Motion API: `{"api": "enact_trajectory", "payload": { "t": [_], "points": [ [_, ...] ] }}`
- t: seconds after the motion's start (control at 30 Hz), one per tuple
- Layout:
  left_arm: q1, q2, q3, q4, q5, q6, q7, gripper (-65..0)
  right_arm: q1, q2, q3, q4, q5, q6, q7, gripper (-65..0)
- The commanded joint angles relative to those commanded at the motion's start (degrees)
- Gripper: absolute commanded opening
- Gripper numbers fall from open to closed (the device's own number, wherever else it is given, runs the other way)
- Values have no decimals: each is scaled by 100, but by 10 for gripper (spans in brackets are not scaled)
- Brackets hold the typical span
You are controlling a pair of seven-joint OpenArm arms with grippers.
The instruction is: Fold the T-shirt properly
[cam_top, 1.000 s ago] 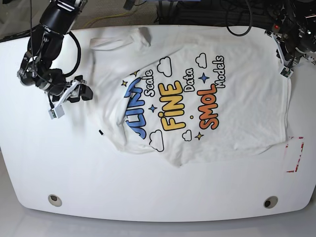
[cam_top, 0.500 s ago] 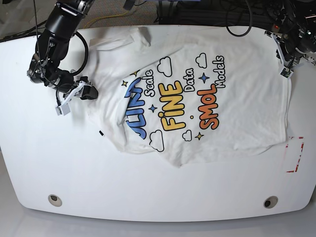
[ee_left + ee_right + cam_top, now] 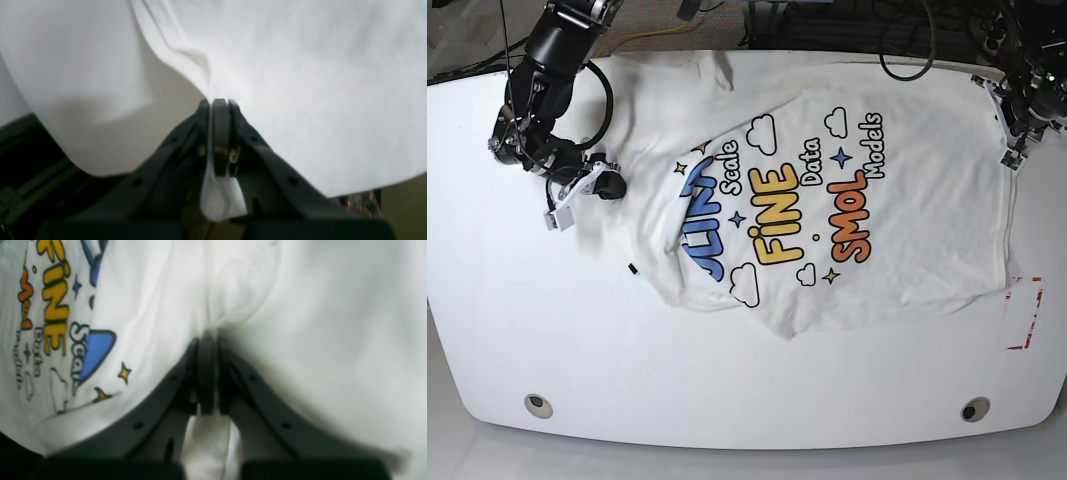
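Base view shows you a white counter (image 3: pixel 727 390) with rounded corners, a round metal fitting (image 3: pixel 539 405) near each front corner, and dark cables (image 3: pixel 907 40) on the floor beyond its far edge. The T-shirt (image 3: pixel 907 230) lies print-up across the counter's middle and far side, soft white cotton, rumpled, with one sleeve (image 3: pixel 717 72) folded at the far edge. A red-and-white marker patch (image 3: pixel 1024 312) sits on the counter just beside the shirt's hem corner. A small dark speck (image 3: pixel 631 268) lies beside the shirt's opposite edge.

Left gripper (image 3: pixel 217 103): fingers (image 3: pixel 221 133) clenched on a pinched fold of the T-shirt's plain edge, seen in the left wrist view. Right gripper (image 3: pixel 206 340): fingers (image 3: pixel 206 373) closed on bunched cloth beside the blue and yellow lettering (image 3: pixel 53 306).
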Motion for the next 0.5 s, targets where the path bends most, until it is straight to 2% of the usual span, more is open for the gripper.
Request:
{"api": "enact_trajectory", "payload": {
  "t": [0.13, 0.23, 0.4, 0.5],
  "points": [
    [-9, 0, 0, 0, 0, 0, 0, -650, -457, -35, 0, 721, -35, 0, -9, -650],
    [-9, 0, 9, 0, 0, 0, 0, -650, -633, -35, 0, 800, -44, 0, -9, -645],
    [-9, 0, 9, 0, 9, 0, 0, -650, -905, -35, 18, 853, 18, 0, 18, -382],
    [-9, 0, 18, 0, 18, 0, 0, -650, -1134, -35, 44, 1011, 18, 0, 18, -300]
  ]
}}
